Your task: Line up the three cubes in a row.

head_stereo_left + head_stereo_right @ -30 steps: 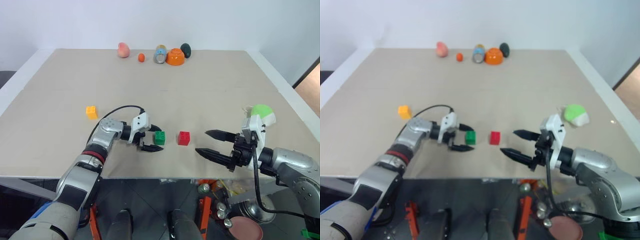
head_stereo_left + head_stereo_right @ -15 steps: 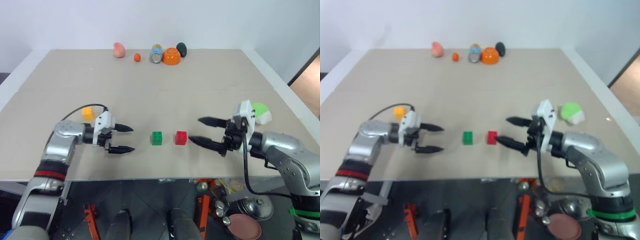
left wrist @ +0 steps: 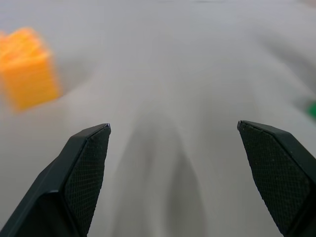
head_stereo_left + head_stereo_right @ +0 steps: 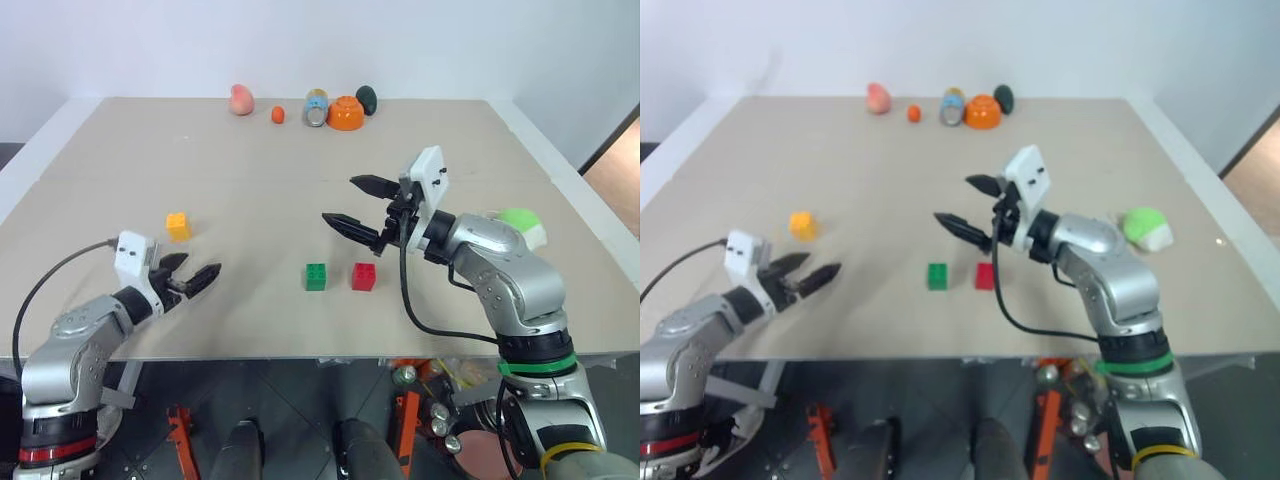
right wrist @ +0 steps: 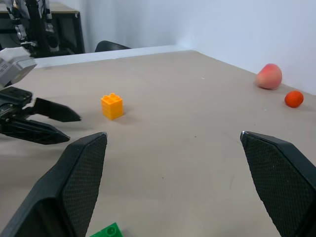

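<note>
White walls close in behind a wide beige worktop (image 4: 300,160) with a pale border. Along its far edge sit a pink peach-like fruit (image 4: 241,99), a small orange ball (image 4: 278,115), a can lying on its side (image 4: 318,108), an upturned orange bowl (image 4: 347,114) and a dark green egg-shaped thing (image 4: 368,98).

Near the front edge, around the middle, the green cube (image 4: 316,277) and the red cube (image 4: 364,276) stand side by side, close together but with a small gap between them, both studs up. The yellow-orange cube (image 4: 179,226) stands well apart from them, off to the robot's left and a little farther back; it also shows in the right wrist view (image 5: 112,106) and, blurred, in the left wrist view (image 3: 27,67).

Low at the front left, the left gripper (image 4: 190,280) hovers with its two black fingers spread and nothing between them, nearer the front edge than the yellow-orange cube and not touching it. Above the worktop, the right gripper (image 4: 352,205) is raised behind the green and red cubes, its fingers spread wide and empty, pointing toward the robot's left. A fuzzy green-and-white ball (image 4: 1146,228) lies at the right side of the worktop, behind the right arm.
</note>
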